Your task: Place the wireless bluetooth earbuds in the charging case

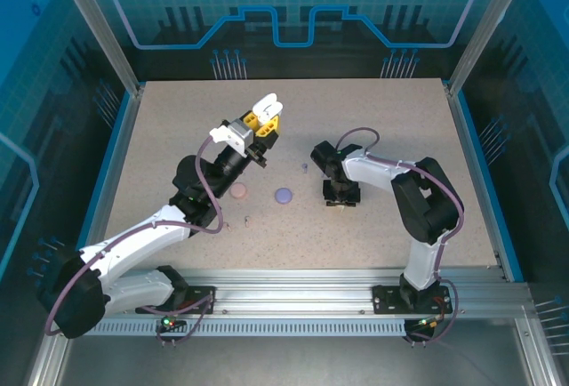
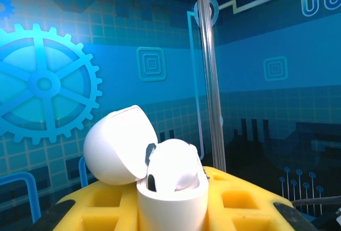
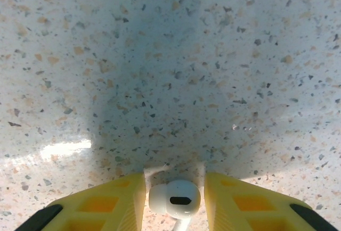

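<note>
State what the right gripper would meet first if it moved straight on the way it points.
The speckled tabletop, probably; the white earbud is already between the right gripper's open fingers.

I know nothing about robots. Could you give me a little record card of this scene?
Left hand: shut on white charging case, lid open, held above the table
Right hand: low over the table, fingers open around a white earbud
Lying on table: pink case, purple case, tiny purple earbud
Task stage: white earbud not yet in the case
</note>
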You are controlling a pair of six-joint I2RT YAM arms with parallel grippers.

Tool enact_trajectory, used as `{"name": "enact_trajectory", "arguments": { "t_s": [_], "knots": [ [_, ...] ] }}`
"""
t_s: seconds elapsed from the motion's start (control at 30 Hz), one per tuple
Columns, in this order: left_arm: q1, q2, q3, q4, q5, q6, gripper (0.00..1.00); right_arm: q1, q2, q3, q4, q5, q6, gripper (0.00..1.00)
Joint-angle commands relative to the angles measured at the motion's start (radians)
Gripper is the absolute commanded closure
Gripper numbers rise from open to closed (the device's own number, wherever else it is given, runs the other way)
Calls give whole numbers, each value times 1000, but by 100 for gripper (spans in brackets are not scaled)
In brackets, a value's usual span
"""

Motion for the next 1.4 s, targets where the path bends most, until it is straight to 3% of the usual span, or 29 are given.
{"name": "enact_trajectory", "arguments": {
  "t_s": [0.0, 0.4, 0.9, 1.37],
  "knots": [
    [-7, -29, 2, 23, -6, 13, 100, -17, 40, -13, -27, -11, 60, 65],
    [-8, -24, 5, 19, 1, 13, 100, -60, 38, -23, -2, -7, 72, 65],
    [-7, -9, 14, 17, 9, 9, 100, -61, 26, -22, 6, 33, -40, 73],
    [-8, -2, 20, 10, 22, 0, 100, 1, -262, -41, 110, 118, -144, 73]
  ]
}}
